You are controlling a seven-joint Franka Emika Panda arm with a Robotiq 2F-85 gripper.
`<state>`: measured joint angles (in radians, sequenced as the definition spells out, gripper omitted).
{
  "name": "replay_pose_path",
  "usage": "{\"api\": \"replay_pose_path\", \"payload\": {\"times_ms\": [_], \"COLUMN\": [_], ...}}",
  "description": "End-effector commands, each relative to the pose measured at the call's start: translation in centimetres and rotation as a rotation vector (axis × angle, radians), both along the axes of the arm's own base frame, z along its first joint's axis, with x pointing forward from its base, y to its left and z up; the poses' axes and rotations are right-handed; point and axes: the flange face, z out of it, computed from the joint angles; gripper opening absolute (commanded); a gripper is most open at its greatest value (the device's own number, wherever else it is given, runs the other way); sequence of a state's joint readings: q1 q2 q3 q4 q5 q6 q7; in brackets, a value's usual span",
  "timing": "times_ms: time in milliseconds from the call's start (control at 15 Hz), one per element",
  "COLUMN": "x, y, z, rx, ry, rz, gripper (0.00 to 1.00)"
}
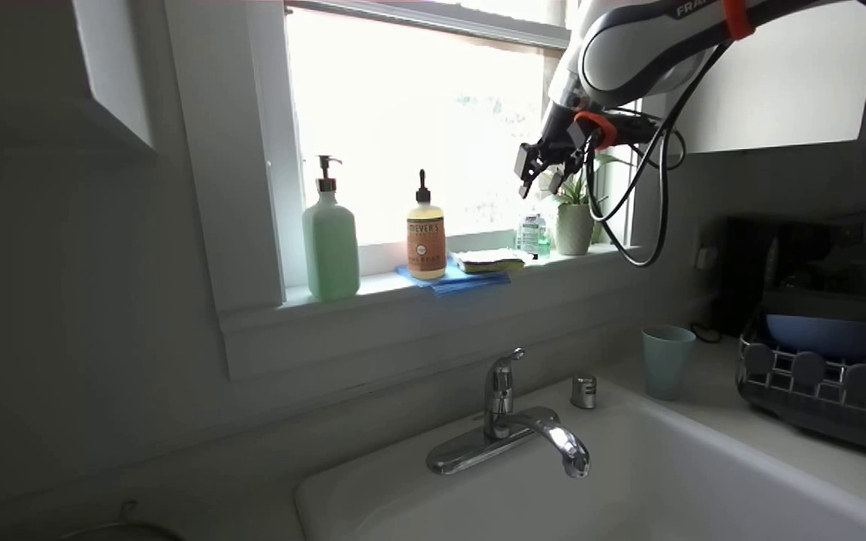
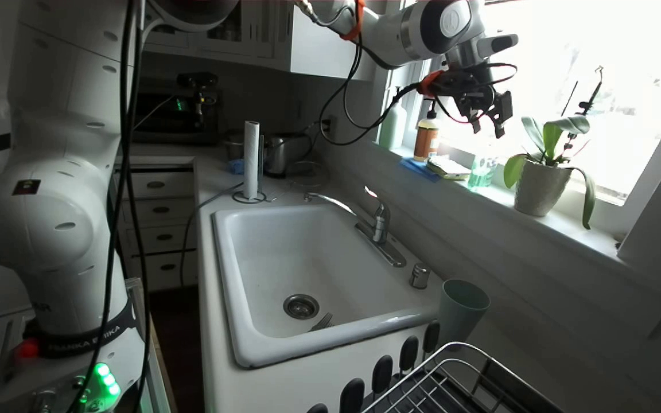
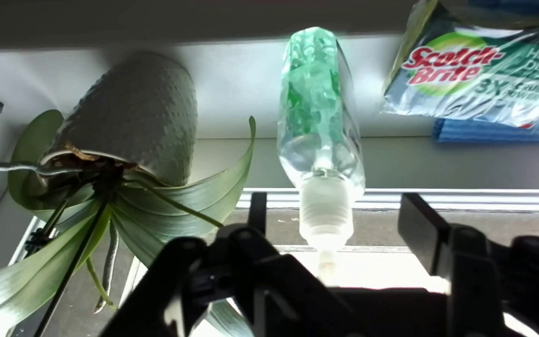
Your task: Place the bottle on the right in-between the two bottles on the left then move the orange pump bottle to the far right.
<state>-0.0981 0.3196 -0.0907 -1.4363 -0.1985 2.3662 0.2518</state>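
The fingers (image 3: 423,229) are released, spread well apart, and hang by the top of the clear bottle (image 3: 314,93). In the wrist view its neck and cap show between them with a gap on either side; whether the tips reach down level with the cap, I cannot tell. That bottle (partly filled with green liquid) stands upright on the sill (image 1: 380,284), between the plant (image 2: 550,142) in its pot (image 2: 540,186) and the sponge pack (image 3: 477,70).

In both exterior views the order from the left is green bottle (image 1: 332,248), orange bottle (image 1: 426,248), sponge pack, clear bottle, plant. So the clear bottle is the rightmost of the three, outside the pair. The orange bottle stands upright on a blue cloth (image 1: 470,282), near the green bottle but apart from it; the sponge pack lies partly over the same cloth.

Below the sill is the sink (image 2: 307,264) with its faucet (image 2: 381,225), and a fork (image 2: 322,322) lies in it near the drain (image 2: 300,307). On the worktop (image 1: 711,409) a cup (image 1: 667,364) stands near the rack (image 1: 794,413), where a blue bowl (image 1: 824,336) sits. A paper roll (image 2: 251,163) stands upright just beside the sink.
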Motion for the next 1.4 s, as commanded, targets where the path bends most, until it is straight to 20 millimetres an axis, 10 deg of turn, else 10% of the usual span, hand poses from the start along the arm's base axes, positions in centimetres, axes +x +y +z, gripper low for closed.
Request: {"api": "replay_pose_path", "payload": {"times_ms": [0, 200, 1000, 1333], "x": [0.8, 0.9, 1.3, 1.0], "y": [-0.4, -0.5, -1.1, -0.9], "z": [0.1, -0.2, -1.3, -1.0], "rx": [-0.006, -0.005, -0.015, -0.017], "ry": [-0.034, -0.031, -0.014, -0.008], "rz": [0.005, 0.015, 0.029, 0.042], "gripper": [1.0, 1.0, 0.06, 0.08]}}
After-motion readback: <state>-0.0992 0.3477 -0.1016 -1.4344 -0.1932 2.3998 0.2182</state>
